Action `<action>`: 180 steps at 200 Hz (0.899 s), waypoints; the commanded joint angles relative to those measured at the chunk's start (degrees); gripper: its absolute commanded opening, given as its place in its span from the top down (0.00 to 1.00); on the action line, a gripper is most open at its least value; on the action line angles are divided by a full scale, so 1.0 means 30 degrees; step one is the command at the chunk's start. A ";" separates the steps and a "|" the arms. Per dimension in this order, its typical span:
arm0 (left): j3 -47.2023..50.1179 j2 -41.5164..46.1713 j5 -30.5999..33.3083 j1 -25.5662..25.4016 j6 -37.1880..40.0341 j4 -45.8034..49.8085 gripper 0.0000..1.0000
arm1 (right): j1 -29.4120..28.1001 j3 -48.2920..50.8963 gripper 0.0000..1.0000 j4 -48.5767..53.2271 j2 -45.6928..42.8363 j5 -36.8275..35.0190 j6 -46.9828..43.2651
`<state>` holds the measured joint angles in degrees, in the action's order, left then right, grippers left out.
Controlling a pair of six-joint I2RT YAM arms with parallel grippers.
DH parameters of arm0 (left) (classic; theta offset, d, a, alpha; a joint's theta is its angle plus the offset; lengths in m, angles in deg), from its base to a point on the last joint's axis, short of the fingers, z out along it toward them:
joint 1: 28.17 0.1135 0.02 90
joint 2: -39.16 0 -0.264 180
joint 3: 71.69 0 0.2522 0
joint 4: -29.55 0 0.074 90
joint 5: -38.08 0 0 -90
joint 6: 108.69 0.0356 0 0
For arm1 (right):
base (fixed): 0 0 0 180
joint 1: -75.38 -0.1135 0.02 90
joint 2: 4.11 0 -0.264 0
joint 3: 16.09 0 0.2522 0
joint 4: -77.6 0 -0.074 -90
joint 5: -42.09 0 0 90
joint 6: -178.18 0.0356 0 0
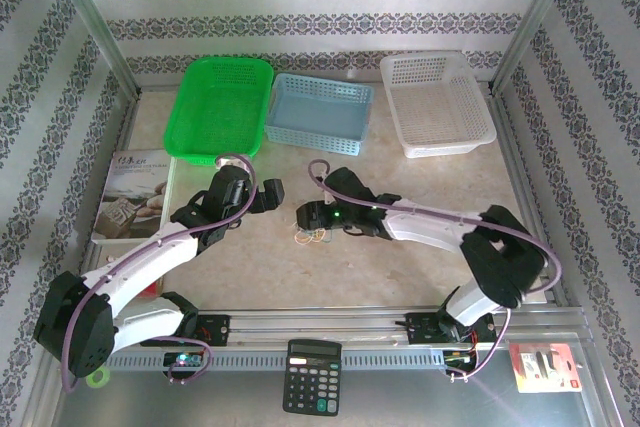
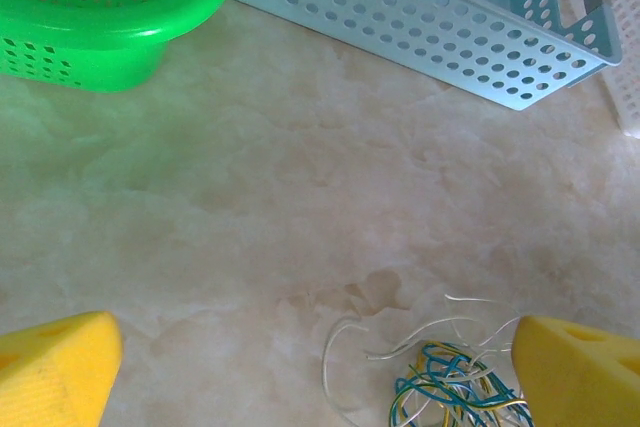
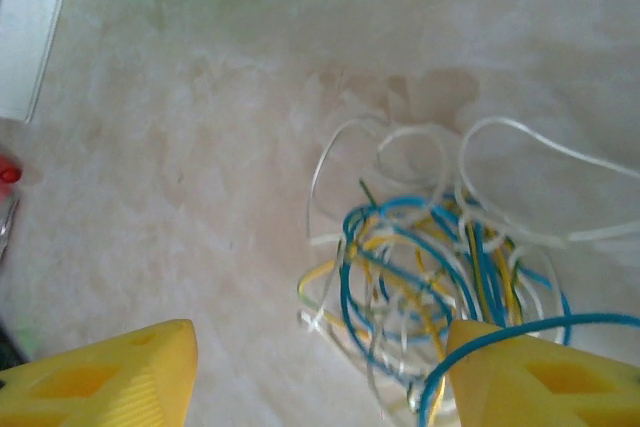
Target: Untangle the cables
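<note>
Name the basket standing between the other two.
The blue basket; the green basket sits to its left and the white basket to its right.

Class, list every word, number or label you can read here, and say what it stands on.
Nothing reads clearly enough to quote.
The book: dark title characters on its cover, too small to read.
The calculator: key markings too small to read.
The red packet: print blurred, unreadable.

Striped floral wallpaper (image 1: 320, 7), marble tbl (image 1: 290, 277)
</note>
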<state>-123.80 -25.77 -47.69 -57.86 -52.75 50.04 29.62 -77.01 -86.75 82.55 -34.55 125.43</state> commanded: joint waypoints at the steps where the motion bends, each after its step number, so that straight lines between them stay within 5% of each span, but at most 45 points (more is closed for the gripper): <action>1: -0.0067 -0.0099 -0.0464 -0.0349 -0.0357 -0.0899 0.00 | -0.0048 0.1287 0.32 0.1463 -0.2417 0.0233 -0.0111; 64: -0.0613 -0.0910 -0.1289 -0.0414 -0.0509 -0.1274 0.00 | 0.0449 0.4406 0.36 0.2567 -0.6267 -0.2145 0.0960; 180: -0.0872 -0.1273 -0.1381 -0.0774 -0.0723 -0.1537 0.00 | 0.0398 0.4682 0.53 -0.1026 -0.1914 -0.1164 0.1673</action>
<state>-124.39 -29.40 -51.74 -58.98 -54.13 47.13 30.62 -62.69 -86.20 74.61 -38.39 129.45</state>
